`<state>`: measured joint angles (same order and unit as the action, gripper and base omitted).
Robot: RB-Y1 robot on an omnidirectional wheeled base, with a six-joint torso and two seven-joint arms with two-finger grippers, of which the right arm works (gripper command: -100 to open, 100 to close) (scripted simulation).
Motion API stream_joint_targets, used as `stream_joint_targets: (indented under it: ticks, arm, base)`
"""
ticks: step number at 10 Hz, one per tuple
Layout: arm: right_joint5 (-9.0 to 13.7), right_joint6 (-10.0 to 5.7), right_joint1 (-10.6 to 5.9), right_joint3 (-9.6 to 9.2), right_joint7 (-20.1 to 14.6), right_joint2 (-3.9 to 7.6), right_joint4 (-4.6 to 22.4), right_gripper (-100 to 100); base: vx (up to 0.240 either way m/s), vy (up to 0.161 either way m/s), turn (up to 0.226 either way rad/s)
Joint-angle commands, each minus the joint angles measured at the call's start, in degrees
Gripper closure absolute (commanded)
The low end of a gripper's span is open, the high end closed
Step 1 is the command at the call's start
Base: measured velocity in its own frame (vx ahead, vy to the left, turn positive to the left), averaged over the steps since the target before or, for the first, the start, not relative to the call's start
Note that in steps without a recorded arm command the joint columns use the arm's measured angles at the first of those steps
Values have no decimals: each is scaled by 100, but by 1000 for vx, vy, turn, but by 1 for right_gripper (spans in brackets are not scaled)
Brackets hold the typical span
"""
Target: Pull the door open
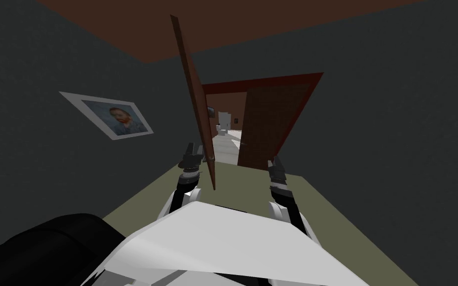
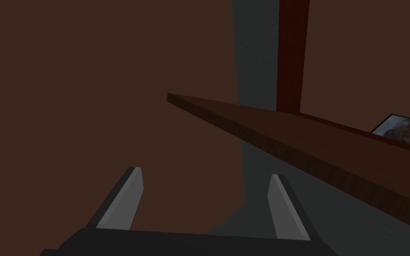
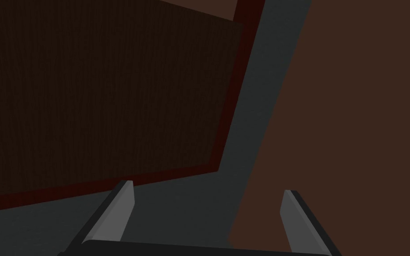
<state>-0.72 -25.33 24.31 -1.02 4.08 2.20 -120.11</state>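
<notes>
Dark grey walls (image 1: 397, 124) surround me, over an olive floor (image 1: 138, 203), under a brown ceiling (image 1: 253, 25). A framed portrait (image 1: 118, 120) hangs on my left.

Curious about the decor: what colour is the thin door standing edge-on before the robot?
The thin wood-grained door is dark reddish-brown, clearest in the head view.
</notes>
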Motion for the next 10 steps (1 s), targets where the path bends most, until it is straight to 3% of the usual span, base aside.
stream_joint_targets:
  ticks: [1,10]
  arm:
    - [51,-59,-68,-9,34,36,200,-100]
    - [364,-342,-535,3,179,196,1348,-100]
  base:
    - [109,-6,-1]
    - [81,-15,-1]
